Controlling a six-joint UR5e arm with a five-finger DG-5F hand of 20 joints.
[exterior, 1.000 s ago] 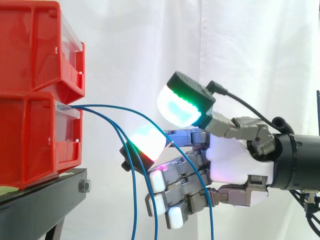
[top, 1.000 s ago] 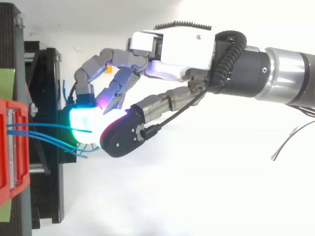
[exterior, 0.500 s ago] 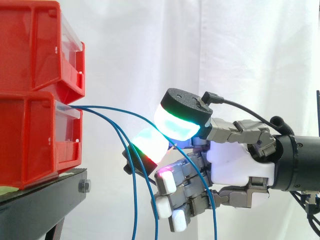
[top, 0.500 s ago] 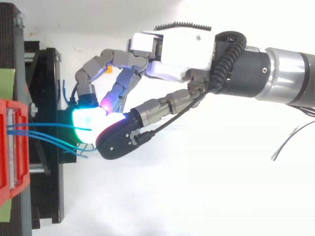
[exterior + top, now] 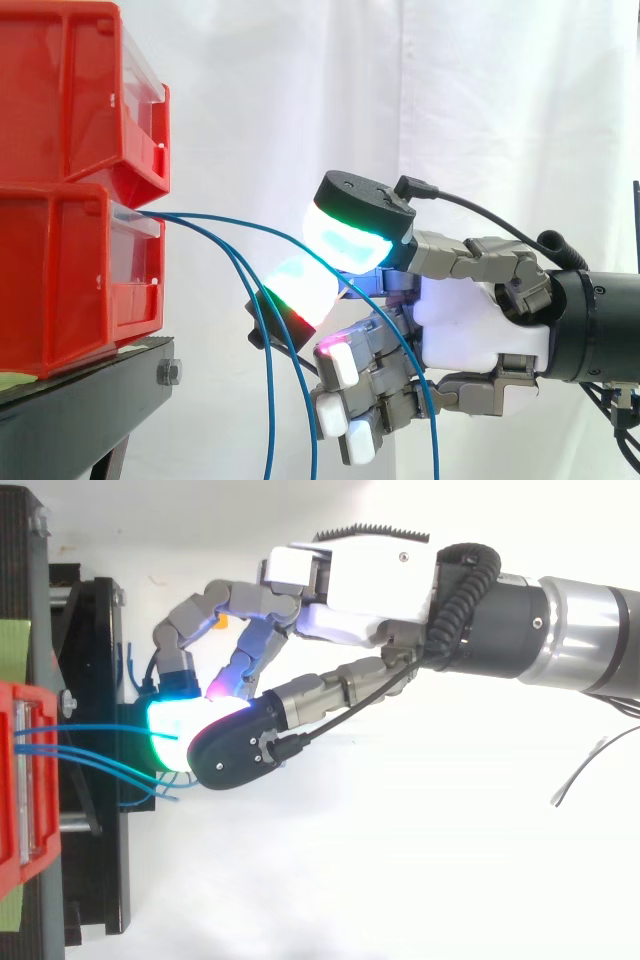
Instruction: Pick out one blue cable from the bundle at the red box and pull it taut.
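Three blue cables come out of the lower red box (image 5: 60, 280) and droop toward the floor. The topmost blue cable (image 5: 250, 225) arcs right and passes between the hand's thumb pad (image 5: 345, 242) and a glowing fingertip (image 5: 300, 288), which close on it from above and below. My hand (image 5: 470, 320) reaches in from the right, its other fingers curled below. The other two cables (image 5: 265, 380) hang loose to the left of the hand. From above, the hand (image 5: 350, 580) sits just right of the cables (image 5: 100, 730) and the red box (image 5: 15, 780).
A second red box (image 5: 70, 90) is stacked on the lower one. Both rest on a black stand (image 5: 90, 400) at the left. A white curtain hangs behind. Open room lies to the right, around the arm.
The thumb has swung down and left toward the glowing fingertip, closing the gap around the topmost blue cable. The lower fingers have curled in a little. The arm has stayed in place.
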